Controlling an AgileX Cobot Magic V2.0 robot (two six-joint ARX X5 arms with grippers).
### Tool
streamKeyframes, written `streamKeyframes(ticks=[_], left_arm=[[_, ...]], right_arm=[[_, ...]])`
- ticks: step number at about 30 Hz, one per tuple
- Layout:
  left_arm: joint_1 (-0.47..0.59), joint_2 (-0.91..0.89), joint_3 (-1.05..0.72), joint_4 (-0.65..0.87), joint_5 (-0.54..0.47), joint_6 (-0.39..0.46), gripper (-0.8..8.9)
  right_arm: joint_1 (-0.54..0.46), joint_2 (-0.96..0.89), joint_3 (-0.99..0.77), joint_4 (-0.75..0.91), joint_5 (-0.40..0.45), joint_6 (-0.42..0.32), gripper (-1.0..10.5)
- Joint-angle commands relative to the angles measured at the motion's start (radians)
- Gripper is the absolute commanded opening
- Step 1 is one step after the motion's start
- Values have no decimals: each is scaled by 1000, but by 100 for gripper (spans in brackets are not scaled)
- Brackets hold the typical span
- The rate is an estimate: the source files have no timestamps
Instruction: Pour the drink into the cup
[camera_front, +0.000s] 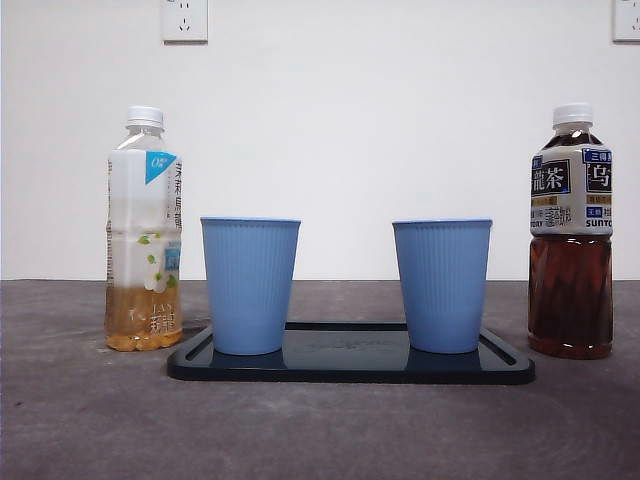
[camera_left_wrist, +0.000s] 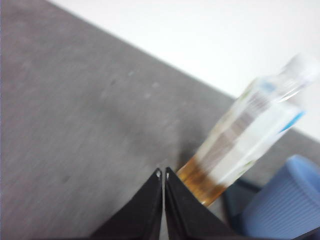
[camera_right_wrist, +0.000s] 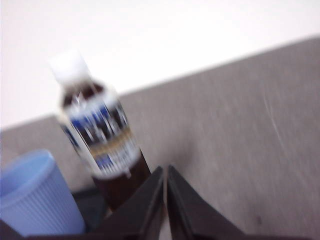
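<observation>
Two blue ribbed cups (camera_front: 250, 285) (camera_front: 442, 285) stand upright on a dark tray (camera_front: 350, 366). A pale tea bottle (camera_front: 144, 230) with a white cap, about a quarter full, stands left of the tray. A dark tea bottle (camera_front: 571, 232) with a white cap stands right of it. My left gripper (camera_left_wrist: 162, 174) is shut and empty, near the pale bottle (camera_left_wrist: 245, 142) and the left cup (camera_left_wrist: 282, 205). My right gripper (camera_right_wrist: 165, 170) is shut and empty, near the dark bottle (camera_right_wrist: 100, 140) and the right cup (camera_right_wrist: 35, 200). Neither arm shows in the front view.
The grey table (camera_front: 320, 430) runs back to a white wall with two power sockets (camera_front: 184, 19) (camera_front: 626, 19) high up.
</observation>
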Motion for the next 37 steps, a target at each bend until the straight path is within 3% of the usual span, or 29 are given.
streamKeyframes(ticks=[1, 6, 11, 20, 28, 35, 37], left_arm=[[2, 9, 71, 8, 23, -17, 10], [2, 66, 188, -51, 23, 0, 10], [2, 175, 322, -146, 101, 89, 10], [0, 447, 538, -365, 298, 328, 10], [-42, 631, 657, -512, 422, 466, 10], [-97, 667, 682, -561, 423, 497, 10], [-98, 666, 682, -561, 423, 496, 86]], right_arm=[[-1, -1, 67, 8, 1, 17, 9], [-1, 39, 183, -38, 0, 11, 9], [-1, 131, 324, -148, -20, -53, 9], [0, 368, 542, -406, -221, -207, 9], [6, 544, 660, -598, -388, -313, 9], [56, 594, 679, -703, -393, -355, 9], [61, 592, 679, -700, -393, -354, 43]])
